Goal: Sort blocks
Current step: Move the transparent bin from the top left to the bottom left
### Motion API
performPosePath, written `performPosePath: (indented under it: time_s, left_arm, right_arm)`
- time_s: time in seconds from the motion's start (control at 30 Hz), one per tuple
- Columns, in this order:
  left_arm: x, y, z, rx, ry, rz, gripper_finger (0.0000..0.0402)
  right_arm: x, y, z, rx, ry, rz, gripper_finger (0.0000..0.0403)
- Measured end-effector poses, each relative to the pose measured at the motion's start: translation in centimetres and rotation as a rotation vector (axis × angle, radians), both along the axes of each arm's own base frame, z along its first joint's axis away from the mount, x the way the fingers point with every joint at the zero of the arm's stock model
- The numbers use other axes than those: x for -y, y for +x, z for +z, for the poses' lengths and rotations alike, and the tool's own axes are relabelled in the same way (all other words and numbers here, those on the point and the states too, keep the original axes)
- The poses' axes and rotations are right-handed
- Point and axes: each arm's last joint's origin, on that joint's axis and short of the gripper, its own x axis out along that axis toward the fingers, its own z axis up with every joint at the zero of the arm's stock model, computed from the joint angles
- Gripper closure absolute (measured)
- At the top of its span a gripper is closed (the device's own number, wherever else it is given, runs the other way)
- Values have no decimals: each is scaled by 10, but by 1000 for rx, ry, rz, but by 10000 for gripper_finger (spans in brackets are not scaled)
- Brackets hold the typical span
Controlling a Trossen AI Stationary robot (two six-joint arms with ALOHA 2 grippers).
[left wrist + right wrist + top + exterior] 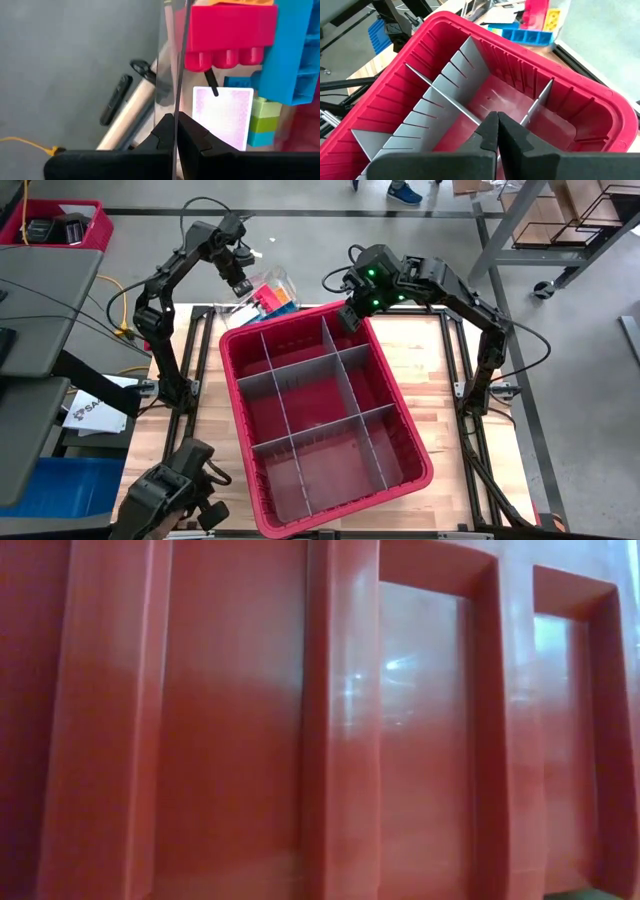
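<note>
The left gripper (176, 131) is pressed together on the thin edge of a clear plastic container (262, 288) — in the left wrist view the transparent wall runs straight up from between the closed fingers (197, 137). In the high view this gripper (243, 287) sits at about eleven o'clock from the red bin (398, 423), just off the bin's far left corner.

The blocks (272, 296) lie inside that clear container, beyond the bin's far rim. Up close they show as a red brick (227, 35) with round studs, a blue brick (295, 55) beside it, and a small green one (264, 107) below; a pale card with a pink pattern (222, 116) stands among them.

The right gripper (497, 131) is also pressed together and holds nothing. It hangs over the bin's far rim at roughly one o'clock (352, 314), looking down into the compartments formed by the grey dividers (450, 85). None of the compartments shows a block — only red floor.

The low view is filled by the bin's ribbed red wall (330, 720).
</note>
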Motion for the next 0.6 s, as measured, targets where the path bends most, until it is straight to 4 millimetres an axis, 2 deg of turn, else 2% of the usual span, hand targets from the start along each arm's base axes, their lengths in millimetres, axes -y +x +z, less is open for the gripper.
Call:
performPosePath:
  time_s: [0.3,0.6]
  left_arm:
    - [3,-5,13,69,41,9,401]
    - [0,-2,32,191,185,39,401]
  right_arm:
    - [0,0,0,4,4,-6,403]
    - [1,0,0,-1,-13,-25,403]
